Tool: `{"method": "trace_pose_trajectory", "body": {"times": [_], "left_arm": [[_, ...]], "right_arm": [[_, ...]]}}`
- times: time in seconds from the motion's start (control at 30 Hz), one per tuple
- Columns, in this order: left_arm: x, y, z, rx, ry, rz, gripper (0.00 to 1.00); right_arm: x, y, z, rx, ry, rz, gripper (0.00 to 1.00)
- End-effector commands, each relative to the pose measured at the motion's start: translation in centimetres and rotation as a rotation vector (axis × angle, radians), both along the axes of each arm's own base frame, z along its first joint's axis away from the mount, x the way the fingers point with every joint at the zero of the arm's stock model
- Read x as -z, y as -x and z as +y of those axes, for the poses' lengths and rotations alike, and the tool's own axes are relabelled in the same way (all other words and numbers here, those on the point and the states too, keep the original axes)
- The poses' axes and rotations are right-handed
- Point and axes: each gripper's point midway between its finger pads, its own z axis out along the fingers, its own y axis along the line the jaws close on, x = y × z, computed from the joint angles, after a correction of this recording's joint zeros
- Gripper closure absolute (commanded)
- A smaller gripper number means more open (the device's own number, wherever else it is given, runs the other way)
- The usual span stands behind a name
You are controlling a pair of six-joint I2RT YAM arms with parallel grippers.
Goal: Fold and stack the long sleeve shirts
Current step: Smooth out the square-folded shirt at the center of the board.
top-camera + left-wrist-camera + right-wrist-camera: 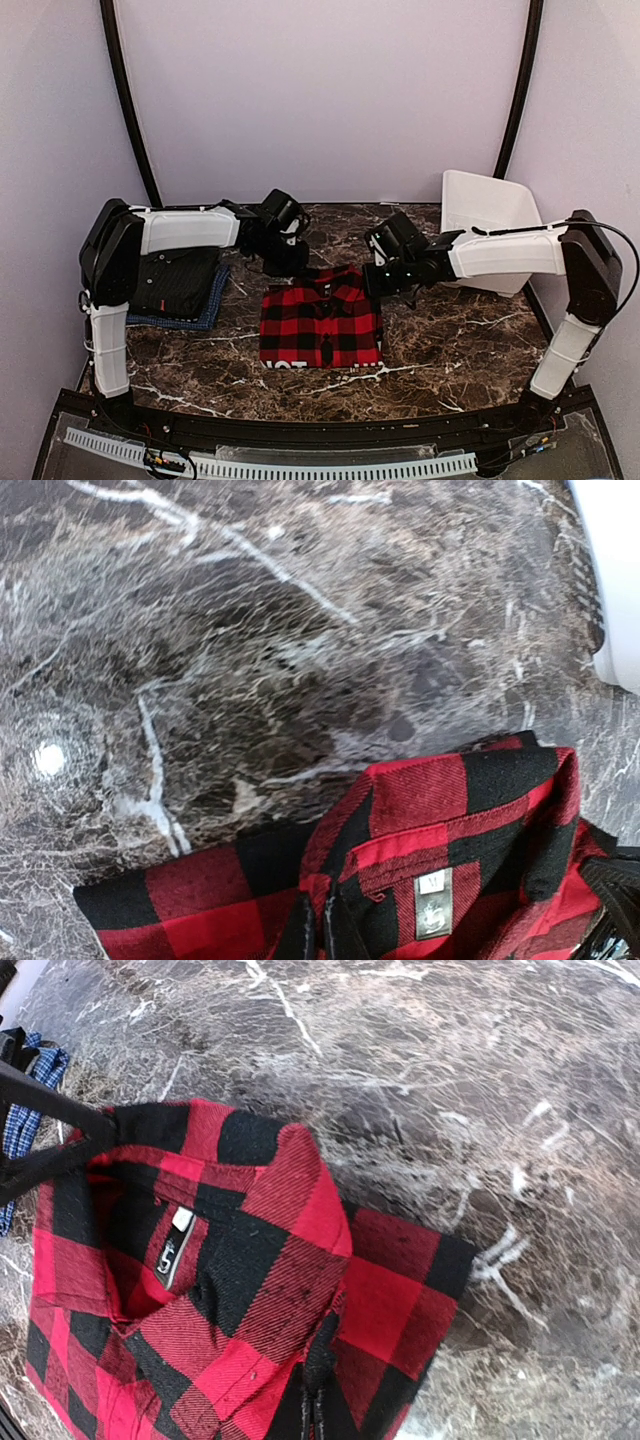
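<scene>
The left end effector (289, 261) and right end effector (379, 284) clamp the red-and-black checked cloth shirt (322, 322) beneath them; shallow bites could slip on lifting, undoing the fold.

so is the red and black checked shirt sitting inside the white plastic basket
No, the red-and-black checked shirt lies on the dark marble table, apart from the white plastic basket at the far right.

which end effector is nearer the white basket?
Right: right end effector at the far right corner of the checked shirt, toward the basket; left end effector at its far left corner.
</scene>
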Motion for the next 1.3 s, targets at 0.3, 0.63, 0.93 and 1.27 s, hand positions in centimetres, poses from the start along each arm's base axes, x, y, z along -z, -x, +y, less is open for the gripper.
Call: {"method": "trace_pose_trajectory", "body": {"times": [0.3,0.63,0.93,1.27], "left_arm": [[-4.8,-0.7,-2.6,0.041,0.071,-0.092,1.00],[1.4,-3.1,-1.2,-0.048,-0.027,-0.036,0.99],[-0.5,-4.3,-0.7,-0.070,-0.049,-0.071,0.61],[-7.3,-3.7,2.3,-0.090,-0.034,-0.180,0.46]], "right_arm": [[1.3,0.8,-3.2,0.077,0.048,-0.003,1.00],[5.0,-2.1,-3.1,0.055,0.064,0.002,0.94],[1.5,-2.2,-5.0,0.105,0.144,-0.040,0.56],[-2.3,3.7,-0.7,-0.061,0.004,-0.013,0.66]]}}
